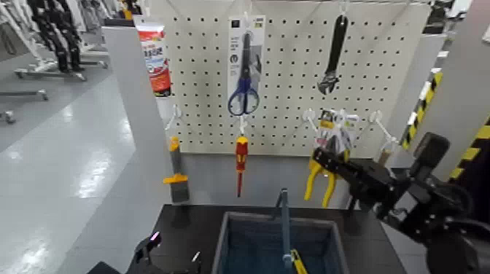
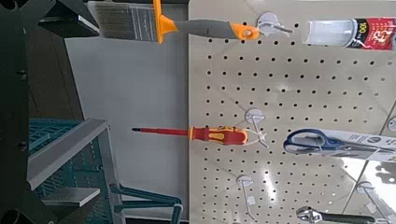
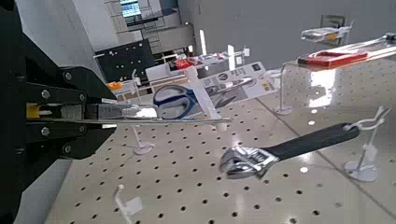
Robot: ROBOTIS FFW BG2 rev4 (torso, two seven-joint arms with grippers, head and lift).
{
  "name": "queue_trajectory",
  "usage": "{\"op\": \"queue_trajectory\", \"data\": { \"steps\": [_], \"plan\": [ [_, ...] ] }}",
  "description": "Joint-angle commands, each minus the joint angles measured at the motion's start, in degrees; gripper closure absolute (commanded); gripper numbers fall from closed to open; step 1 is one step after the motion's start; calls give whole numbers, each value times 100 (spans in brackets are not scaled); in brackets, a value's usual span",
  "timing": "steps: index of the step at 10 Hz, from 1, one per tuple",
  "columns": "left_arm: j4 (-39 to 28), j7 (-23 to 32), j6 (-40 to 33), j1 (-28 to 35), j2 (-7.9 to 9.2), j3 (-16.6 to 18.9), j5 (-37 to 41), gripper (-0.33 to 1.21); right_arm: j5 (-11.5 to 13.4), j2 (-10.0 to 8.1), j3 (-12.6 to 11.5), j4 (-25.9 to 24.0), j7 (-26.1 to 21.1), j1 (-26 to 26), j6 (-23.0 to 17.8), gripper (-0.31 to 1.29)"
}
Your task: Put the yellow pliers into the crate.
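My right gripper [image 1: 321,157] is pressing its fingers together on the carded yellow pliers [image 1: 319,184] – they're hanging by the pegboard's [image 1: 292,80] lower right corner, handles reaching below its bottom edge. My left gripper [image 1: 175,249] is waiting, fingers spread, over the desk's [image 1: 364,244] left side. The crate [image 1: 281,217] is standing near the desk's far edge, something yellow and black [image 1: 297,262] showing within. The red-and-white tube's [image 2: 362,34] label is reading "100" – I'm making out no brand there.

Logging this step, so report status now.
Right end effector shut on yellow pliers, at pegboard. Left end effector left of crate. Pliers not yet in crate.
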Motion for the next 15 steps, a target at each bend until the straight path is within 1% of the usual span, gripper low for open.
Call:
{"op": "queue_trajectory", "data": {
  "steps": [1, 3, 4, 7, 8, 11, 12, 13, 14, 15],
  "plan": [
    [6, 0, 0, 8, -9, -3, 2, 10, 141, 77, 57, 152, -16, 283, 126, 117],
    [6, 9, 0, 8, -17, -3, 2, 10, 176, 86, 197, 425, 1, 380, 135, 117],
    [6, 0, 0, 8, -9, -3, 2, 10, 238, 86, 224, 495, 19, 424, 144, 117],
    [15, 9, 0, 8, -17, -3, 2, 10, 519, 60, 268, 741, 54, 529, 250, 117],
    [15, 0, 0, 8, -17, -3, 2, 10, 660, 51, 312, 829, 72, 538, 311, 117],
    [15, 0, 0, -9, -9, -3, 2, 10, 818, 60, 426, 1084, 89, 529, 373, 116],
    [15, 0, 0, -9, -9, -3, 2, 10, 985, 69, 426, 1075, 80, 521, 584, 97],
    [24, 0, 0, -9, -9, -3, 2, 10, 985, 69, 382, 1075, 45, 521, 654, 37],
    [24, 0, 0, -9, -9, -3, 2, 10, 985, 77, 338, 1058, 36, 521, 663, 5],
    [24, 0, 0, -9, -9, -3, 2, 10, 985, 77, 320, 1022, 28, 529, 654, 9]
  ]
}}
